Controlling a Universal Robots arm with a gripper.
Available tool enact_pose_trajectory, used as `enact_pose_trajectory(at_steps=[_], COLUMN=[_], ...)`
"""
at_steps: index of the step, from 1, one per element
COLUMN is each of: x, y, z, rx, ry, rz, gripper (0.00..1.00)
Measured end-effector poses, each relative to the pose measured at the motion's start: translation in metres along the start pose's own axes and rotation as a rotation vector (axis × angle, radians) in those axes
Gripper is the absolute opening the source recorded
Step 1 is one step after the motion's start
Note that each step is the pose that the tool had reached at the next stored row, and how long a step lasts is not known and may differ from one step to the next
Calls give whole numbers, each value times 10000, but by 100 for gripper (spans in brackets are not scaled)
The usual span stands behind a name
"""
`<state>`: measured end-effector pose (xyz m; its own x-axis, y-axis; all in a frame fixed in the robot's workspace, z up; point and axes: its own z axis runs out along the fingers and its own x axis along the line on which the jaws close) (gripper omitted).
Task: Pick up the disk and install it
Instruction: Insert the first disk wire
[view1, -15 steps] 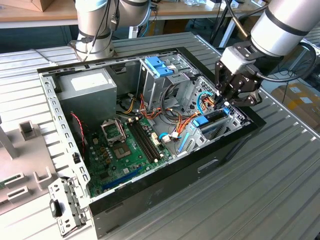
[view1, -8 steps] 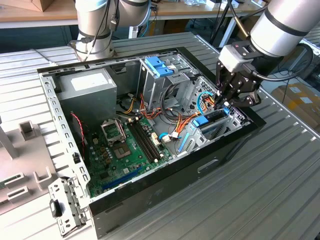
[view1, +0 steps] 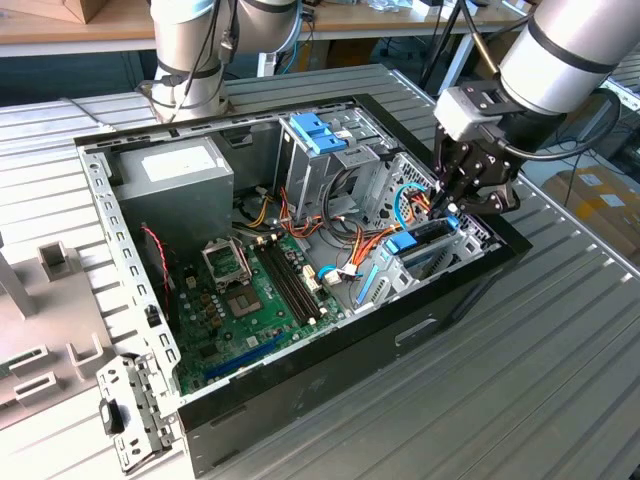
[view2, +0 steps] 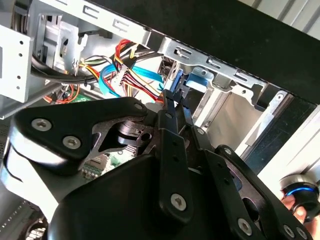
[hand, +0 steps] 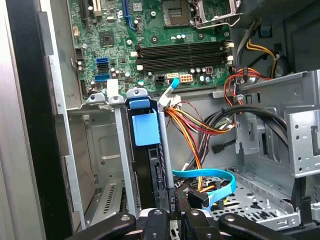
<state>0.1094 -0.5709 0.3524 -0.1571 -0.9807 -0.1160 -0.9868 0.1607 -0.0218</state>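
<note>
While seated in its bay, disk (hand: 148, 150) under tool (hand: 172, 216)

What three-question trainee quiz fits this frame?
1. Multiple choice: the gripper is nearest to: A the power supply, B the disk, C the motherboard.
2. True or false: the disk lies flat on the motherboard.
3. Fill in: the disk's carrier frame is light ____.
Key: 1 B. 2 False: it stands on edge in the drive bay. 3 blue.
</note>
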Motion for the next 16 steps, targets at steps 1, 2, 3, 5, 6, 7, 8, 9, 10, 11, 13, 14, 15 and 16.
enact_pose_trajectory(at_steps=[1, 2, 3, 5, 6, 7, 8, 9, 10, 11, 13, 14, 15, 16], x=[0, 0, 0, 0, 0, 1, 1, 1, 1, 1, 6, 13, 19, 21], y=[0, 0, 0, 0, 0, 0, 0, 0, 0, 1, 6, 10, 14, 17], z=[1, 2, 3, 4, 5, 6, 6, 7, 7, 7, 6, 7, 7, 8], rx=[9, 20, 33, 55, 68, 85, 96, 105, 109, 111, 112, 111, 110, 104], ry=[2, 3, 6, 10, 12, 16, 18, 20, 21, 21, 22, 21, 21, 19], rz=[74, 173, 283, 477, 585, 732, 822, 904, 945, 953, 954, 953, 942, 895], gripper=[18, 18, 18, 18, 18, 18, 18, 18, 18, 18, 18, 18, 18, 18])
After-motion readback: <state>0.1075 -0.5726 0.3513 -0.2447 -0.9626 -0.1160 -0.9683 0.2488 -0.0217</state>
